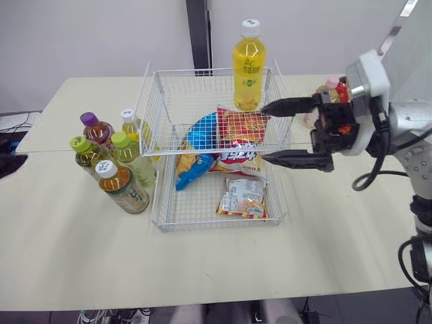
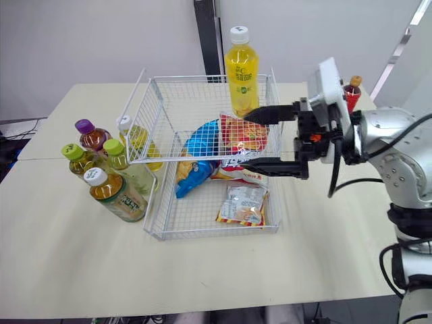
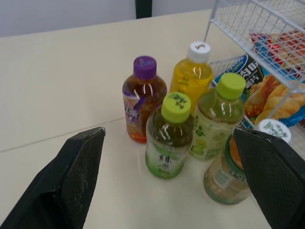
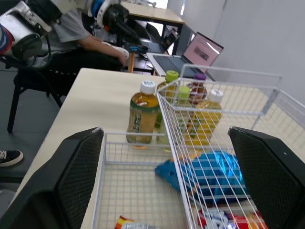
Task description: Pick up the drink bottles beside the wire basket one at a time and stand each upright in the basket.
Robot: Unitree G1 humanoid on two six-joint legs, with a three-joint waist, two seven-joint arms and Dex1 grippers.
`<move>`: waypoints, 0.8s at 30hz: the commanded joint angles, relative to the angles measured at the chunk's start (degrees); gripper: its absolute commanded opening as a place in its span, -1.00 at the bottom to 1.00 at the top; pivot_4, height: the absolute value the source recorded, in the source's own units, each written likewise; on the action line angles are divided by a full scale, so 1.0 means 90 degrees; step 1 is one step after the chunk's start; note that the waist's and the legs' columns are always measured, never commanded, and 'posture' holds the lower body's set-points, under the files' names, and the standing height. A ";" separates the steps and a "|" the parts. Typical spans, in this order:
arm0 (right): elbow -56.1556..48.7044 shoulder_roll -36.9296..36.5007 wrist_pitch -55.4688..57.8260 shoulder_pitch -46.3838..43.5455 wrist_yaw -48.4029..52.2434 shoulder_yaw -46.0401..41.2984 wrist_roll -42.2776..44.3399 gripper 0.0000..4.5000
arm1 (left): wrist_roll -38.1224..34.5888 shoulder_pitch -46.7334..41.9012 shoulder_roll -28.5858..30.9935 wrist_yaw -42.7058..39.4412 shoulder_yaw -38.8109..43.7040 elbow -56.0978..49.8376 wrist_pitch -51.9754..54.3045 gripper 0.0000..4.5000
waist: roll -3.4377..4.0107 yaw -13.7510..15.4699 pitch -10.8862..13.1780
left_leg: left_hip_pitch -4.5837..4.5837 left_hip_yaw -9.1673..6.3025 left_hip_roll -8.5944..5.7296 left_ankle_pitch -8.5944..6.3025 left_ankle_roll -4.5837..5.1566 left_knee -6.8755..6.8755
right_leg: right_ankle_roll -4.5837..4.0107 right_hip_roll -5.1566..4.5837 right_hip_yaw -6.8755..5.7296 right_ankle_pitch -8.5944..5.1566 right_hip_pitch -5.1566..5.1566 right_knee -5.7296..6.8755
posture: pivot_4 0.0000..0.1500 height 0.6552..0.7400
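One yellow bottle stands up in the far corner of the wire basket, just past the tips of the right fingers. Those fingers are spread wide and hold nothing, above the snack bags. Five bottles stand outside the basket, right in front of the left fingers, which are spread wide too. A red bottle stands back behind the right fingers. So one looks done and six look left. The worktop is pale and smooth. The wall is white, and a person sits at another desk.
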 commanded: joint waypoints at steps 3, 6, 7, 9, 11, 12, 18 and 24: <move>-0.0010 0.0319 -0.0167 -0.0333 -0.0051 0.0238 -0.0390 1.00 | -0.0403 0.0344 -0.0622 0.0643 0.0413 -0.0737 -0.0025 0.98 | -0.0005 0.0069 -0.0004 | 0.0001 0.0003 0.0017 0.0000 -0.0001 0.0000 | -0.0018 0.0009 0.0000 0.0012 0.0001 -0.0010 | 1.00 1.00; -0.0029 0.0425 -0.0132 -0.0322 -0.0038 0.0243 -0.0481 1.00 | -0.0692 0.0147 -0.0967 0.1211 0.0297 -0.1131 0.0070 0.98 | -0.0009 0.0119 -0.0006 | 0.0002 0.0003 0.0034 0.0000 -0.0003 0.0000 | -0.0033 0.0017 0.0001 0.0023 0.0001 -0.0016 | 1.00 1.00; -0.0044 0.0447 -0.0129 -0.0295 -0.0025 0.0235 -0.0507 1.00 | -0.0835 0.0007 -0.1067 0.1436 0.0272 -0.1223 0.0192 0.98 | -0.0011 0.0132 -0.0007 | 0.0002 0.0002 0.0037 0.0000 -0.0003 0.0001 | -0.0035 0.0018 0.0001 0.0025 0.0001 -0.0017 | 1.00 1.00; -0.0104 0.0470 -0.0155 -0.0211 -0.0027 0.0235 -0.0567 1.00 | -0.1018 -0.0265 -0.1382 0.1973 0.0096 -0.1472 0.0270 0.98 | -0.0012 0.0142 -0.0008 | 0.0002 0.0000 0.0037 0.0001 -0.0004 0.0002 | -0.0036 0.0019 -0.0001 0.0027 0.0003 -0.0018 | 1.00 1.00; -0.0151 0.0479 -0.0169 -0.0159 -0.0038 0.0223 -0.0602 1.00 | -0.1056 -0.0517 -0.1648 0.2484 -0.0138 -0.1654 0.0139 0.98 | -0.0012 0.0140 -0.0008 | 0.0003 0.0007 0.0037 0.0001 -0.0004 0.0002 | -0.0031 0.0020 -0.0002 0.0031 0.0003 -0.0019 | 1.00 1.00; -0.0156 0.0490 -0.0162 -0.0160 -0.0043 0.0214 -0.0613 1.00 | -0.1015 -0.0569 -0.1707 0.2655 -0.0277 -0.1699 0.0007 0.98 | -0.0013 0.0134 -0.0008 | 0.0006 0.0012 0.0037 0.0001 -0.0004 0.0002 | -0.0030 0.0021 -0.0003 0.0033 0.0004 -0.0018 | 1.00 1.00; -0.0260 0.0547 -0.0067 -0.0113 -0.0101 0.0188 -0.0635 1.00 | -0.0748 -0.1225 -0.1893 0.3626 -0.1297 -0.1320 -0.0810 0.98 | -0.0014 0.0127 -0.0009 | 0.0010 0.0020 0.0047 0.0001 -0.0004 0.0000 | -0.0033 0.0031 -0.0002 0.0037 0.0002 -0.0017 | 1.00 1.00; -0.0328 0.0595 0.0082 -0.0128 -0.0163 0.0119 -0.0485 1.00 | -0.0559 -0.1616 -0.1911 0.3974 -0.2174 -0.0677 -0.1537 0.98 | -0.0014 0.0122 -0.0009 | 0.0013 0.0031 0.0049 0.0000 -0.0003 -0.0002 | -0.0034 0.0033 -0.0001 0.0037 0.0001 -0.0018 | 1.00 1.00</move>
